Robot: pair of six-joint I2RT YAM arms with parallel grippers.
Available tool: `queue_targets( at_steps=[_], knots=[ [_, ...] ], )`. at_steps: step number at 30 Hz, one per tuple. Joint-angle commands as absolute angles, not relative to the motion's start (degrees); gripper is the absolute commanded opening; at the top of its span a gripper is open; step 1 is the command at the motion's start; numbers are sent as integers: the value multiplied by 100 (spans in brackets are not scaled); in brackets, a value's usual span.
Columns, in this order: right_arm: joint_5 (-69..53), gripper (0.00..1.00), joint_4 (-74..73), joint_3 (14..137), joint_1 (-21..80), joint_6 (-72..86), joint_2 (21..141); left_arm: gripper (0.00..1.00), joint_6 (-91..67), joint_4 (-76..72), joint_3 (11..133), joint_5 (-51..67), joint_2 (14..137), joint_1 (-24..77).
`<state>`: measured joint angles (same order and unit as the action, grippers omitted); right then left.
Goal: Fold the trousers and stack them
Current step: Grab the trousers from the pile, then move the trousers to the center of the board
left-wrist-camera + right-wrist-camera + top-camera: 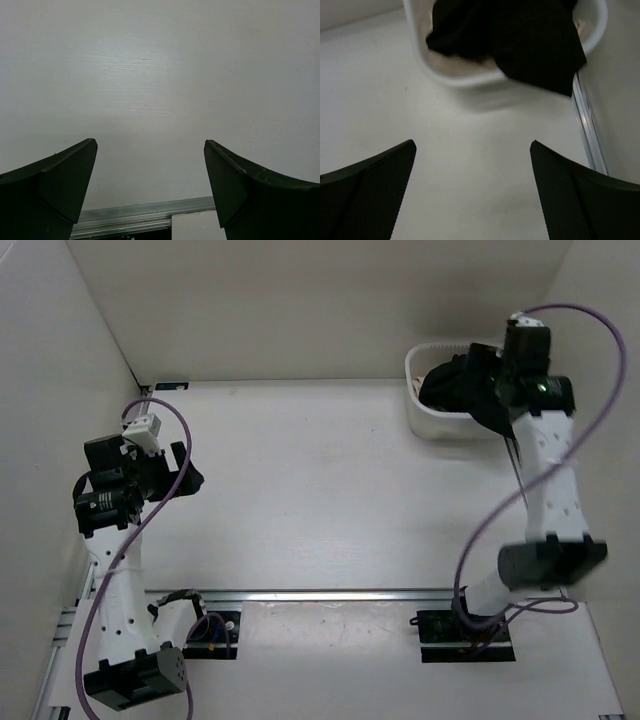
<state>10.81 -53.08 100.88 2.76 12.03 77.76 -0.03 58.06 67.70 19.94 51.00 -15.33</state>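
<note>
Black soft matte trousers (520,40) lie bunched in white rounded plastic tub (460,80), 2 o'clock on worktop (300,490); long axis unreadable. Right end effector (472,146), jaws wide, empty, sees them near at 12 o'clock. Left end effector (150,143), wide, empty, sits well apart at 9 o'clock.

No legible text, label or number — not on any surface.
</note>
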Motion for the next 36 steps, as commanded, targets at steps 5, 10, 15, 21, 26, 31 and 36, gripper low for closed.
queue_targets(
  at_steps=[5, 10, 15, 21, 26, 31, 36],
  knots=[
    [2232, 99, -4432, 14054, 177, 974, 12367, 100, 0, 5388, 6584, 2286, 5334, -1573],
    [2057, 99, -3385, 13765, -26, 1450, 13473, 100, 0, 5388, 6635, 1741, 5712, -1573],
    [1811, 24, -3375, 13983, -26, 1441, 13659, 100, 0, 5326, 6636, 1283, 5827, -1573],
    [1565, 0, -2883, 13061, 237, 1556, 11622, 100, 0, 5273, 6706, 1764, 5582, -1573],
    [1126, 0, -2365, 12561, 1150, 1677, 9778, 100, 0, 5168, 6399, 2565, 5300, -1573],
    [353, 0, -1522, 12814, 2670, 2600, 9413, 100, 0, 5115, 6407, 2970, 5168, -1573],
    [-237, 0, -1423, 12720, 3146, 4321, 10045, 100, 0, 4931, 6767, 2550, 5291, -1503]
  ],
)
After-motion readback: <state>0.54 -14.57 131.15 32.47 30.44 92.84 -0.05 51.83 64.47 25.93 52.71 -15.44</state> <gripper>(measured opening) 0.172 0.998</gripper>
